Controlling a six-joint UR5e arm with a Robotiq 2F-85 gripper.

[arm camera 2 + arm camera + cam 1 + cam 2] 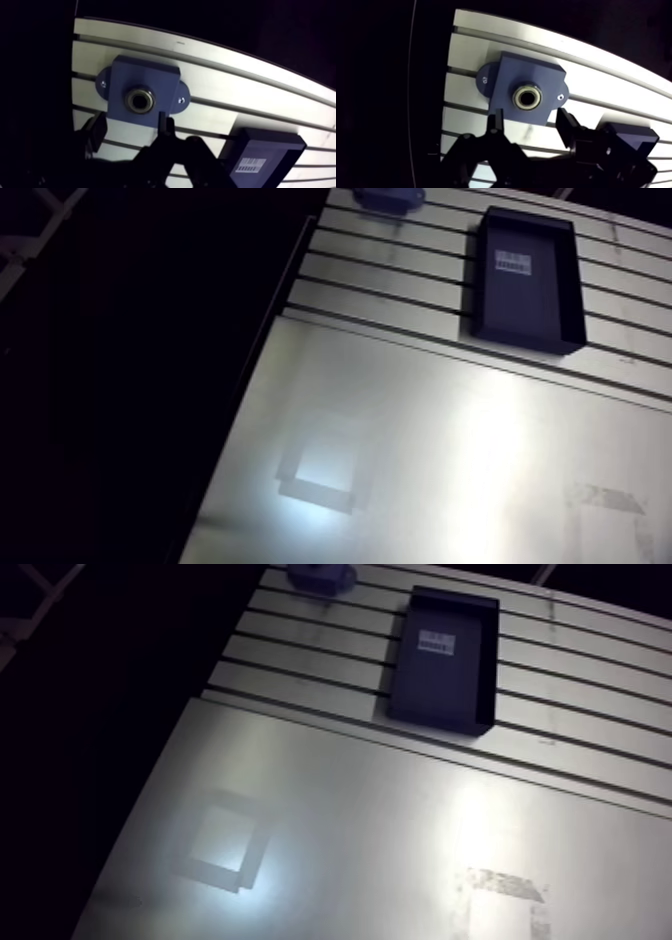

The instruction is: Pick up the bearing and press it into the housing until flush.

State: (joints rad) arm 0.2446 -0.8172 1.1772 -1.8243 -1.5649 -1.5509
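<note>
Wrist view: shiny metal-ringed bearing (526, 97) sits in blue housing (546, 80); tool (529, 119) spread apart.

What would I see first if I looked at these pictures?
First, a shiny metal ring, the bearing, sitting in the hole of the blue housing. It is just ahead of the gripper, whose jaws stand open and empty. Next, the black tray with a barcode label, lying on the slotted table off to one side of the housing.

Matte black gripper (530, 122) with two angular, blocky fingers (569, 131).
</note>
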